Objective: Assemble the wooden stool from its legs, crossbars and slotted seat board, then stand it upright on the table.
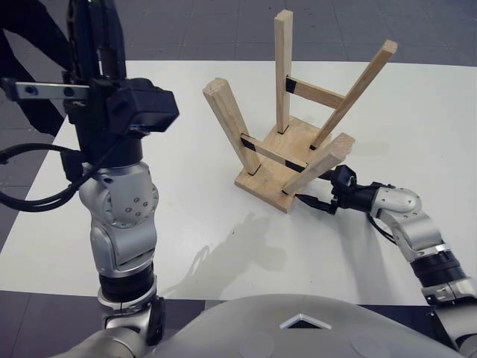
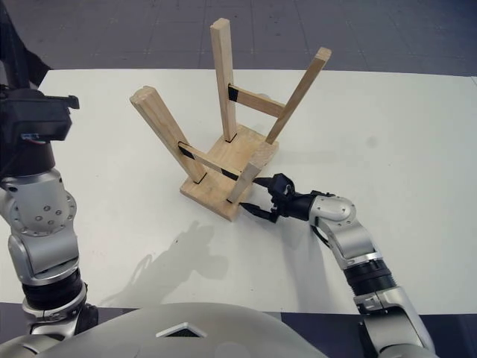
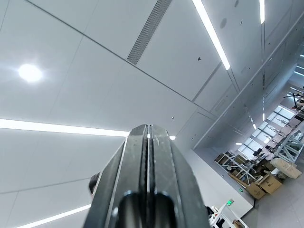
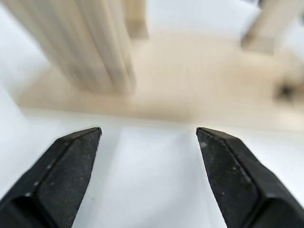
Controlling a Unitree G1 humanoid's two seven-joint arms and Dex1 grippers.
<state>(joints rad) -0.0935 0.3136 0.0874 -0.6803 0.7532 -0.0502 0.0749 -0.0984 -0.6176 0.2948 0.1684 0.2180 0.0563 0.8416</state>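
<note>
The wooden stool stands upside down on the white table (image 1: 417, 119), its seat board (image 1: 297, 134) flat on the surface and its legs (image 1: 282, 67) splayed upward. Two crossbars (image 1: 273, 154) with black tape at their ends join the legs in pairs. My right gripper (image 2: 255, 197) is open just above the table, its fingertips at the near edge of the seat board beside the short near leg (image 1: 322, 162); in the right wrist view nothing lies between the fingers (image 4: 71, 161). My left gripper (image 3: 148, 130) is raised high, pointing at the ceiling, shut and empty.
My left arm (image 1: 119, 186) stands upright over the table's left side. Bare white table surface lies all around the stool, with its front edge (image 1: 223, 294) close to me. Dark floor lies beyond the far edge.
</note>
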